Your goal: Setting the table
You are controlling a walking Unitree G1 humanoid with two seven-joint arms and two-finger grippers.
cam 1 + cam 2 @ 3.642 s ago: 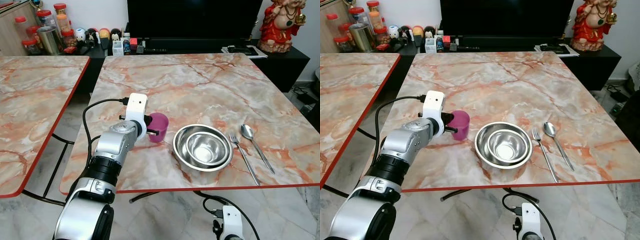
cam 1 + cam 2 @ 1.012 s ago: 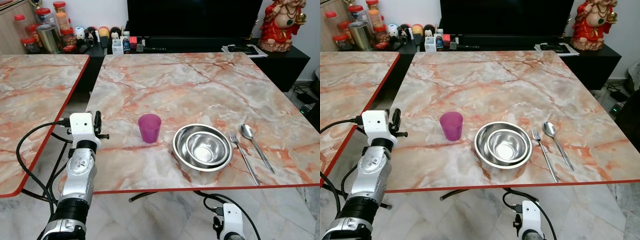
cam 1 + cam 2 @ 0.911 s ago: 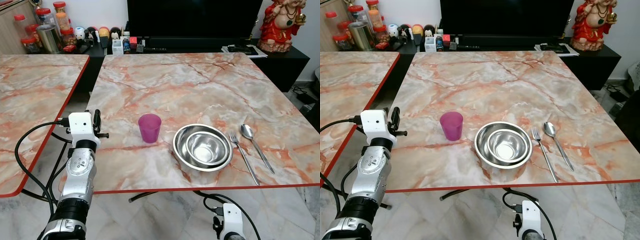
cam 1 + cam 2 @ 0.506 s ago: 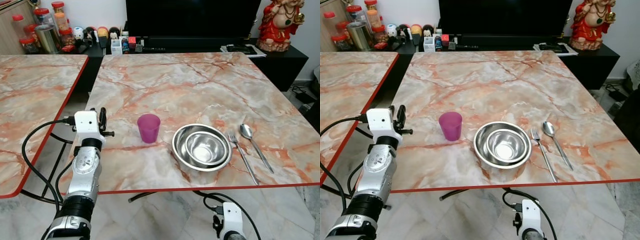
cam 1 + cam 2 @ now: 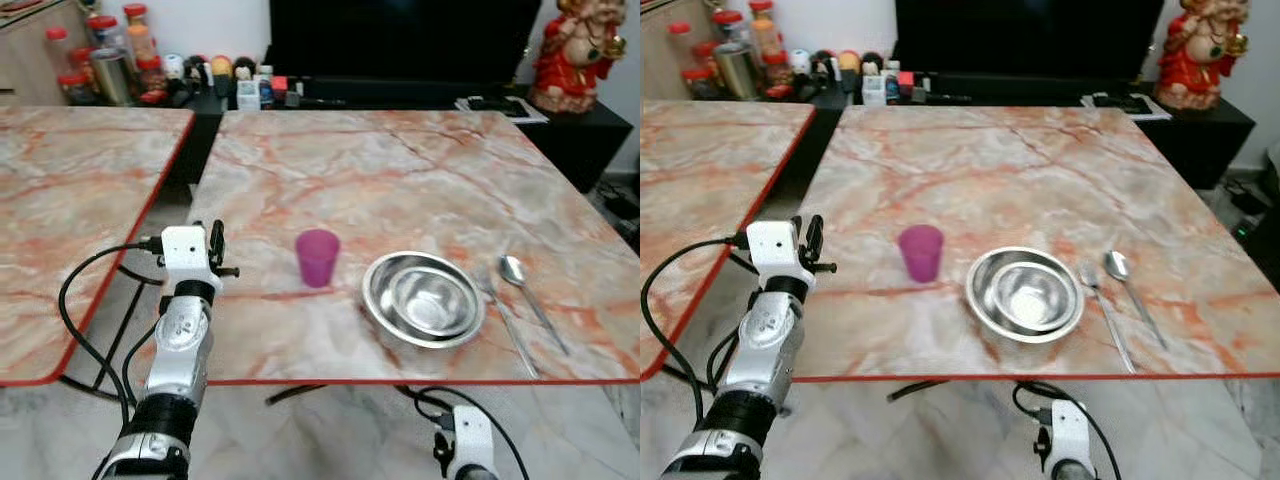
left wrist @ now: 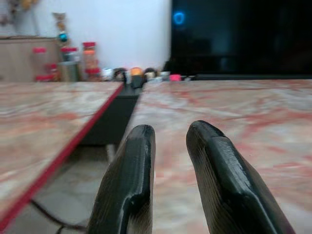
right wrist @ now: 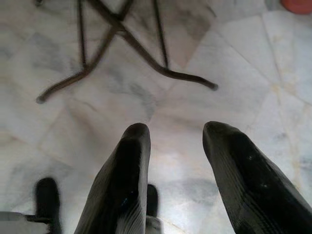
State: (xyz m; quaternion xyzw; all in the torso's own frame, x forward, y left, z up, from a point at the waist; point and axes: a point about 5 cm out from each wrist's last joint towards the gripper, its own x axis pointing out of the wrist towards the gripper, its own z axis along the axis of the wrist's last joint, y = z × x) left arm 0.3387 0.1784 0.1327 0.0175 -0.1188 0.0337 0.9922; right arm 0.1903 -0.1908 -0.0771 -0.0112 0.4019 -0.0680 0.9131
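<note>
A purple cup [image 5: 317, 256] stands upright on the marble table [image 5: 400, 170], left of two nested steel bowls [image 5: 423, 298]. A fork [image 5: 505, 320] and a spoon [image 5: 530, 295] lie right of the bowls. My left gripper [image 5: 217, 246] is at the table's left edge, well left of the cup and apart from it. In the left wrist view its fingers [image 6: 131, 175] stand open with nothing between them, pointing along the tabletop. My right gripper [image 7: 170, 129] hangs below the table's front edge, open over the floor.
A second marble table [image 5: 80, 200] stands to the left across a narrow gap. Behind are a dark cabinet with jars [image 5: 110, 60], a television and a red statue [image 5: 585, 50]. Black table legs [image 7: 122, 44] cross the tiled floor under the right gripper.
My left gripper, earlier at the purple cup, has let it go and drawn back to the table's left edge. The cup stands on its own. The camera has shifted slightly.
</note>
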